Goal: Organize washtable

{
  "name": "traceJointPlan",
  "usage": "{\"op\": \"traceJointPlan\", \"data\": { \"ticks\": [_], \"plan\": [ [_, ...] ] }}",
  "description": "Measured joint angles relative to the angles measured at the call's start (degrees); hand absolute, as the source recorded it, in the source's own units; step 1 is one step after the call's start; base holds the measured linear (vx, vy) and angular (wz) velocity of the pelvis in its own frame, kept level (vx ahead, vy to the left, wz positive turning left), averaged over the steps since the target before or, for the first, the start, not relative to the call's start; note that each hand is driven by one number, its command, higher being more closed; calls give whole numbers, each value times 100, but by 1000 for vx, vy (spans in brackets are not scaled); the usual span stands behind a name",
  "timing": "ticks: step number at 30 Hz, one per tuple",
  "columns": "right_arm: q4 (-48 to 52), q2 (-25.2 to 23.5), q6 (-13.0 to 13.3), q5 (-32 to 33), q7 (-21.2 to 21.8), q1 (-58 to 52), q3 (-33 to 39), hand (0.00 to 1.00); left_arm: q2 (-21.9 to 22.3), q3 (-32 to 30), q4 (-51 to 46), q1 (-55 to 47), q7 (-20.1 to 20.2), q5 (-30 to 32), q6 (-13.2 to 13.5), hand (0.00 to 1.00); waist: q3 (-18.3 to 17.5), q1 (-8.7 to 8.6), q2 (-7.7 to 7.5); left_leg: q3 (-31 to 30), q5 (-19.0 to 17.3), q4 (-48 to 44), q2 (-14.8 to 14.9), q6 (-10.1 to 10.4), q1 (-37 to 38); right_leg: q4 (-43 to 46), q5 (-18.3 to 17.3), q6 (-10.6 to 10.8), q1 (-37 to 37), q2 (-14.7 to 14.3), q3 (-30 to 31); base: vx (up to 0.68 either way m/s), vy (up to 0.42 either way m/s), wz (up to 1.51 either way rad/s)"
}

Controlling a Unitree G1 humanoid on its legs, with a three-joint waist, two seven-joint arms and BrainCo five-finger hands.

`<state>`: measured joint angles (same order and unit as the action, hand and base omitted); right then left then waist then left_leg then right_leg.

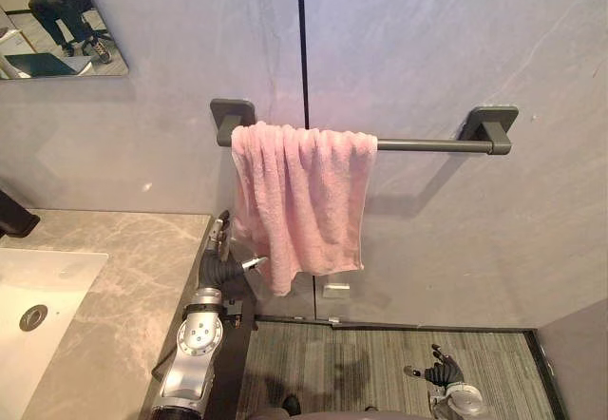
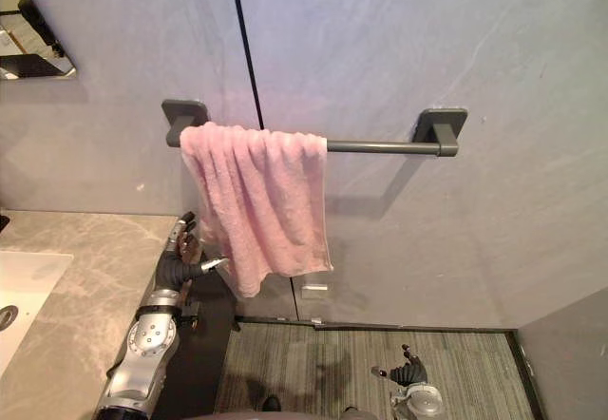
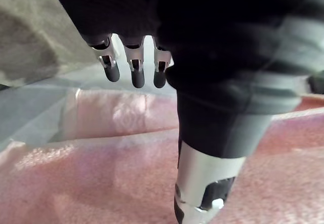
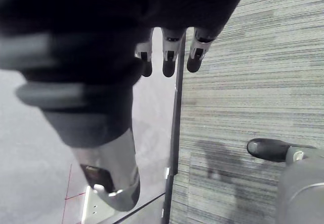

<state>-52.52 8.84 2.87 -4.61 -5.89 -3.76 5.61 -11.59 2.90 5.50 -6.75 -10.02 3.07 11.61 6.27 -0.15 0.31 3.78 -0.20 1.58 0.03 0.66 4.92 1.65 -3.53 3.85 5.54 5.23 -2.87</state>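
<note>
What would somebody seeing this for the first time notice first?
A pink towel hangs bunched over the left end of a dark towel bar on the grey wall. The left hand is raised by its lower left edge, fingers straight, beside the marble counter with its white sink.

Towel covers the left stretch of the bar. Sink, mirror and tap are cut off at left edge. Thumb of left hand is blurred.
</note>
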Motion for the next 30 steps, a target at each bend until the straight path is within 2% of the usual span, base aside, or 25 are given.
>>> {"op": "traceJointPlan", "data": {
  "ticks": [6, 7, 16, 21, 30],
  "plan": [
    [18, 47, 2, -35, 2, 158, -172, 0, -68, -6, 267, 200, -45, 112, -16, 0, -15, -51, -20, 78, -1, 57, 4, 2, 45, -87, 19, -19, 24, -41, 71, 51, -13, -8],
    [35, 54, 1, -36, 1, 182, -205, 0, -83, -7, 331, 201, -73, 112, -16, 100, -17, -42, -17, 82, -1, 66, 5, 2, 62, -88, 20, -20, 27, -44, 103, 26, -24, -9],
    [259, 44, 5, -38, 39, 208, -414, 0, -105, 156, 824, 559, -40, 111, -63, 100, -55, -83, -87, 142, 18, 259, -2, 3, 182, -106, 48, -14, 9, -47, 168, -30, -13, -6],
    [1077, 50, 34, -22, 88, 164, -614, 0, -105, 145, 848, 580, -55, 107, -62, 100, -59, -136, -91, 193, 35, 363, 2, 15, 179, -147, 53, -8, -54, -59, 219, -4, -26, -6],
    [3070, 76, 312, -1, 128, 110, -896, 0, -98, 145, 678, 531, -176, 104, -55, 100, -60, -192, -101, 208, 33, 350, 19, 17, 227, -152, 57, -8, 20, -63, 326, 37, -33, -3]
  ]
}}
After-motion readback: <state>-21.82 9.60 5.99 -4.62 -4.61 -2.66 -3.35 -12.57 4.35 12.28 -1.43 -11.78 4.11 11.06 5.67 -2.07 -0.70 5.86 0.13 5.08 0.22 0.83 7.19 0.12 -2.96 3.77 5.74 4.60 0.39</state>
